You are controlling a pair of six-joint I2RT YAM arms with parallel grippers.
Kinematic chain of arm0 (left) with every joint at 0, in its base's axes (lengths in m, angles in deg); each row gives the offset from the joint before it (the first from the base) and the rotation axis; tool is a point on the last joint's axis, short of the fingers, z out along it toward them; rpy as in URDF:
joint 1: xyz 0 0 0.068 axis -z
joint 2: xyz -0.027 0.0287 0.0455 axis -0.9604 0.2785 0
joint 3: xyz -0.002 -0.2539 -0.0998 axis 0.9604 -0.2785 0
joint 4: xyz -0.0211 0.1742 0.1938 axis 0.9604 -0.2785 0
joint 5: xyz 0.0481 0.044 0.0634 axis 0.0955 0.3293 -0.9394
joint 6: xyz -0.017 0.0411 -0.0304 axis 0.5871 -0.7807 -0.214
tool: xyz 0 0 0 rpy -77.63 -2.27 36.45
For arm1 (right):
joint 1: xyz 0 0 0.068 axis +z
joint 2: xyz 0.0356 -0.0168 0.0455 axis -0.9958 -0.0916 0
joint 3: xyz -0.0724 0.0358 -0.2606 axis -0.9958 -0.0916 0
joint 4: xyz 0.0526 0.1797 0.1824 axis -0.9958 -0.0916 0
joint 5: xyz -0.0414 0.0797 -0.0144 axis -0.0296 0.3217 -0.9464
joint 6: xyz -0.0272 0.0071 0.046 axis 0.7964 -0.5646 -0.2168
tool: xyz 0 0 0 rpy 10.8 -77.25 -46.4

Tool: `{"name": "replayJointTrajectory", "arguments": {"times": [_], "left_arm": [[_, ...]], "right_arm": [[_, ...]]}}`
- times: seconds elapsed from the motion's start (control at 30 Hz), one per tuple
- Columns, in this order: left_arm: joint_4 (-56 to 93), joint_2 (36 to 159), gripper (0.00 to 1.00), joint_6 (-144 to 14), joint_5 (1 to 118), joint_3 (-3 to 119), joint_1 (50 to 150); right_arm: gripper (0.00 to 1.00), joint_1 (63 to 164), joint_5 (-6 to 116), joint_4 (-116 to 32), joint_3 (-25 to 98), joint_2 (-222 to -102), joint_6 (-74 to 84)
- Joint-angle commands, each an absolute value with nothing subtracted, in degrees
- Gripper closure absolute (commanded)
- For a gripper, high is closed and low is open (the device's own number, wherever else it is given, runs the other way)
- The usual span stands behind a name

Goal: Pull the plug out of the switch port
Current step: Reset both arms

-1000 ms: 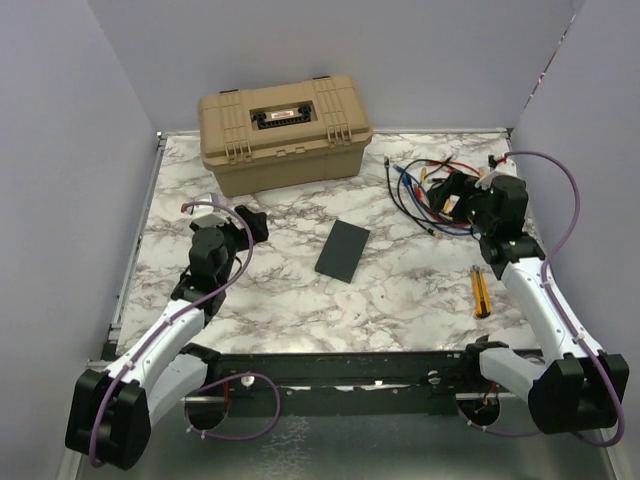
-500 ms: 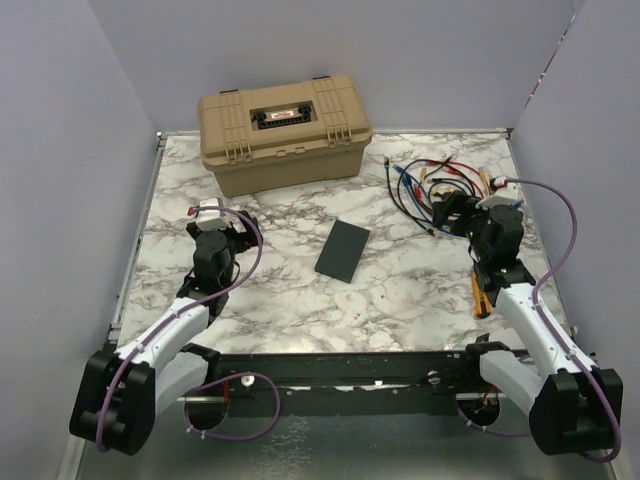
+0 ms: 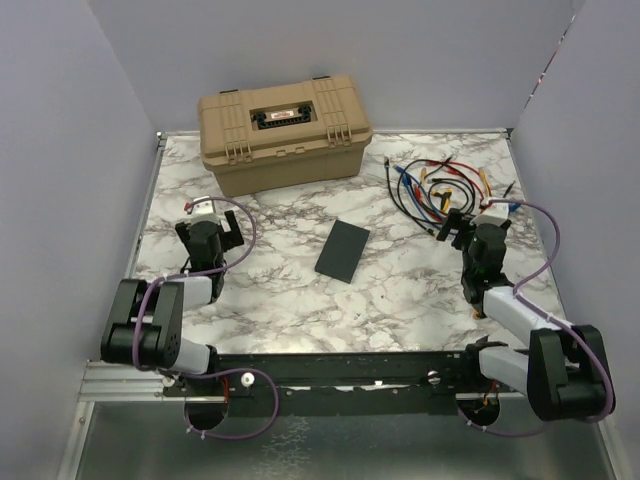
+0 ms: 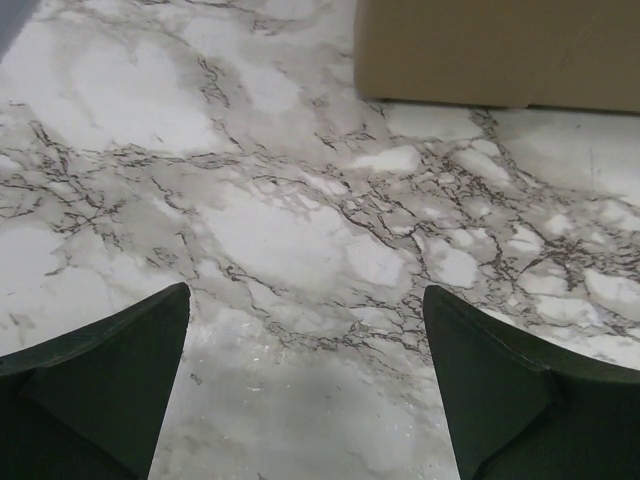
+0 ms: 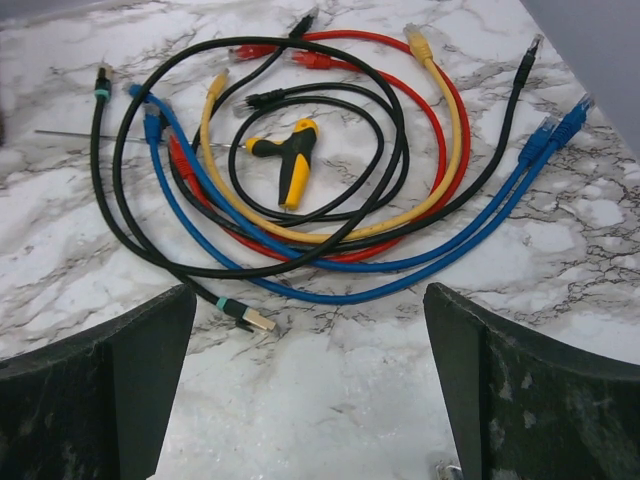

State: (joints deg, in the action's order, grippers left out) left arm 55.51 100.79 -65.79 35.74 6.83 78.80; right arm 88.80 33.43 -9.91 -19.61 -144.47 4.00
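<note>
The switch [image 3: 342, 251] is a thin matte-black box lying flat at the middle of the marble table, with no cable seen in it. A pile of loose network cables [image 3: 440, 185] lies at the back right and shows in the right wrist view [image 5: 330, 230]; one black cable ends in a gold plug [image 5: 245, 318] lying free on the table. My right gripper [image 3: 462, 226] [image 5: 308, 292] is open and empty just in front of the pile. My left gripper [image 3: 212, 222] [image 4: 305, 292] is open and empty over bare marble, left of the switch.
A large tan toolbox [image 3: 285, 130] stands at the back, and its lower edge shows in the left wrist view [image 4: 500, 50]. A yellow-and-black hand tool [image 5: 292, 165] lies among the cables. Purple walls close in both sides and the back.
Both arms have folded back toward their bases. The left gripper moved left and nearer, away from the switch. The right gripper drew back from over the cables to their near edge.
</note>
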Motion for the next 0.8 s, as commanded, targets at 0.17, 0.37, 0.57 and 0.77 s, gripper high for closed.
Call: {"name": "replayJointTrajectory", "arguments": {"times": [0.17,0.37,0.57,0.77], "left_arm": [[75.8,115.3,0.01,-73.6,39.9,8.2,78.0],[90.1,117.4,0.01,-74.1,41.4,1.5,78.1],[88.1,116.8,0.01,-74.3,41.2,2.0,78.3],[88.3,116.7,0.01,-74.2,41.0,1.8,78.3]], "right_arm": [[0.0,88.1,30.1,11.7,-25.0,-154.5,6.3],[0.0,87.6,35.3,17.7,-24.0,-159.0,10.0],[0.0,83.1,42.2,31.2,-25.0,-170.0,9.8],[0.0,82.9,42.6,28.3,-24.6,-169.1,9.5]]}}
